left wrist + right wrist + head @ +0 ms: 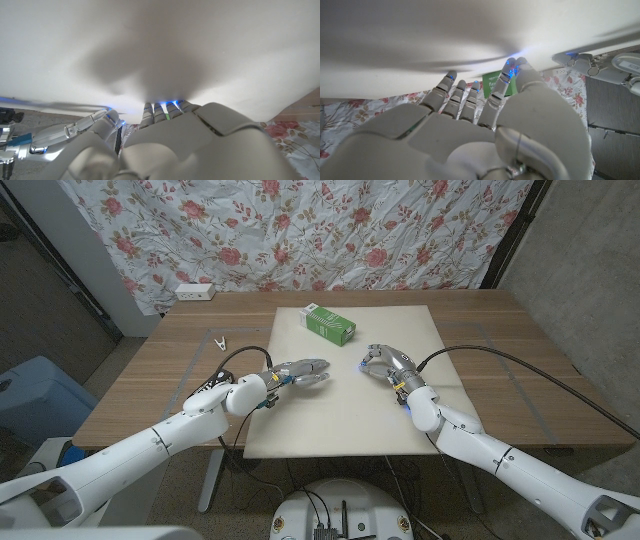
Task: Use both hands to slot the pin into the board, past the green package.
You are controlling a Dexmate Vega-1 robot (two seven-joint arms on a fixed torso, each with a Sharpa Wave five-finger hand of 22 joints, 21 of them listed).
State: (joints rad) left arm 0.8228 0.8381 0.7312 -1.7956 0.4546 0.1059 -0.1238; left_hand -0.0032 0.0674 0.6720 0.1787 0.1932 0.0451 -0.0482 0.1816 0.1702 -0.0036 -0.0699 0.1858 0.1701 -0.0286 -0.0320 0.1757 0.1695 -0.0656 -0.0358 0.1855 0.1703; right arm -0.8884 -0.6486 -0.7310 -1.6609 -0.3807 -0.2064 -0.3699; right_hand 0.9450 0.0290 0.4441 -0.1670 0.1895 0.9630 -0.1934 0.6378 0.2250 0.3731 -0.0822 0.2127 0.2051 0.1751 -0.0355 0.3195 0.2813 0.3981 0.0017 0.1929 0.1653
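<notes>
Here, a wooden tabletop (180, 370) carries a large cream board (350, 395), with a floral cloth (300, 230) hanging behind it. A green package (330, 323) lies tilted near the far edge of the board, well apart from both robot hands. The left robot hand (300, 373) is over the board near its left side, fingers reaching toward the middle and held open from the thumb, with nothing in their grip. In the left wrist view the left robot hand (175, 145) shows from behind, its fingers (160, 112) side by side and pointing at the pale board surface, and nothing held can be made out. The right robot hand (385, 363) is over the board right of centre, fingers curled inward. In the right wrist view the right robot hand (470, 135) has its fingers (465, 97) slightly fanned, tips near the board, with the green package (494, 84) beyond them. A white power strip (193, 292) lies at the far left corner of the tabletop, and a small clip (220, 341) rests on the wood left of the board.
</notes>
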